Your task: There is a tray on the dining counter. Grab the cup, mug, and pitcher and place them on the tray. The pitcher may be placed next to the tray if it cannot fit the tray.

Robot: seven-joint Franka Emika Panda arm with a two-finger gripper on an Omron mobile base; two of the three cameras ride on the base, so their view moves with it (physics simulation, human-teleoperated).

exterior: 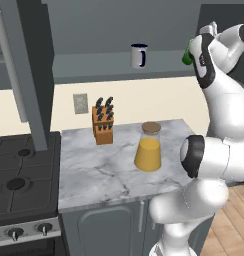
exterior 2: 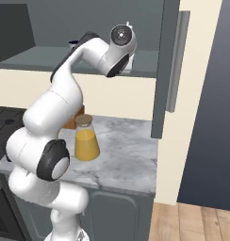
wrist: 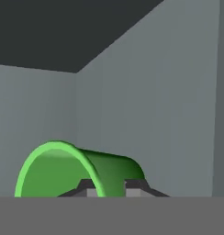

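Hand view has fingers (wrist: 107, 190) clamped on rim of green cup (wrist: 72, 172) up in shelf nook, left base view adds mug (exterior: 139, 55) on shelf w/ dark inside, pitcher (exterior: 148, 148) of orange liquid, corked, on worktop (exterior: 94, 170).

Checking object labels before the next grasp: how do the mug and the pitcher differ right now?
The mug is short, opaque grey-white with a dark handle; the pitcher is taller, clear, conical, with no handle showing. The mug's top is open, showing a dark inside; the pitcher holds orange liquid under a round brown lid. The mug stands up on the grey shelf; the pitcher stands below on the marble counter. Both are upright and untouched.
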